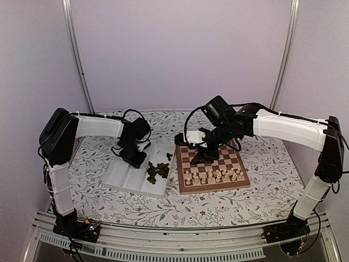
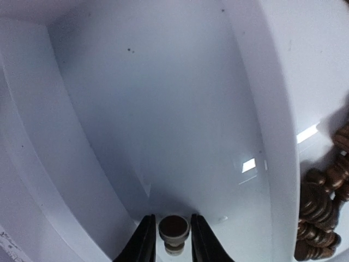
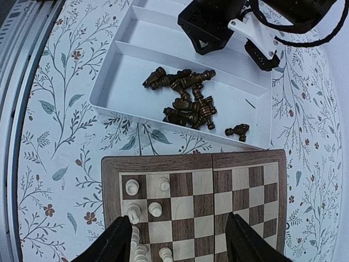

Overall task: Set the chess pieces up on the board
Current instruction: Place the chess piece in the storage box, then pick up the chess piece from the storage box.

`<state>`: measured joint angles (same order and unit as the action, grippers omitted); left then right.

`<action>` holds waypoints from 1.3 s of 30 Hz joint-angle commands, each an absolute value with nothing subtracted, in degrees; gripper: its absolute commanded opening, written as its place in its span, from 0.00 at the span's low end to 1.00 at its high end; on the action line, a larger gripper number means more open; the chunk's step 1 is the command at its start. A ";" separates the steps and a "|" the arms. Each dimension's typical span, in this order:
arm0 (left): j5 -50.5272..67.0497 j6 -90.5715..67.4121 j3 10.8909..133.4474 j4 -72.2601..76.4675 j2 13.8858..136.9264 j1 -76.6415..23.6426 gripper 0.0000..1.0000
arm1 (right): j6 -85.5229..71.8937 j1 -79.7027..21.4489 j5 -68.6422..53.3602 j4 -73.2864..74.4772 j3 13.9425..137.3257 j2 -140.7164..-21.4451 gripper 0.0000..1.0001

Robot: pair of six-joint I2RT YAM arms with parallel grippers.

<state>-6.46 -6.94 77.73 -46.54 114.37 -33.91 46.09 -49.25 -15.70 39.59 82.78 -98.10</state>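
My left gripper (image 2: pixel 170 246) is low in the left compartment of the white tray (image 2: pixel 163 98) and partly open around a pale cream chess piece (image 2: pixel 173 228), whose dark base faces the camera. In the top view the left gripper (image 1: pixel 133 157) hangs over the tray (image 1: pixel 122 176). A heap of dark brown pieces (image 1: pixel 157 171) lies in the right compartment and also shows in the right wrist view (image 3: pixel 188 101). My right gripper (image 3: pixel 180 245) is open and empty above the board (image 3: pixel 248 158). Cream pieces (image 1: pixel 212 176) stand in the board's two near rows.
Dark pieces (image 3: pixel 238 130) lie apart from the heap near the tray's far corner. The flowered tablecloth (image 1: pixel 262 191) surrounds the tray and the board (image 1: pixel 240 184). White walls and metal poles stand behind the table.
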 commanded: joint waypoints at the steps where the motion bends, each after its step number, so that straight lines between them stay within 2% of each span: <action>1: -6.70 -5.49 75.33 -43.04 114.83 -35.34 0.28 | 45.48 -49.71 -17.06 38.40 82.42 -98.28 0.61; 4: -8.65 -6.30 74.08 -43.05 114.89 -36.38 0.32 | 45.53 -49.72 -17.29 38.41 82.57 -98.65 0.61; 13: -10.84 -12.23 69.28 -44.45 111.89 -37.35 0.32 | 45.18 -49.86 -17.48 38.72 82.36 -98.96 0.61; 29: -8.13 -13.13 67.85 -44.62 113.21 -36.83 0.13 | 45.00 -50.41 -16.87 39.20 82.72 -99.76 0.61; 39: 2.40 -6.80 71.02 -49.27 106.13 -36.74 0.10 | 47.79 -50.47 -19.14 39.60 84.99 -99.37 0.61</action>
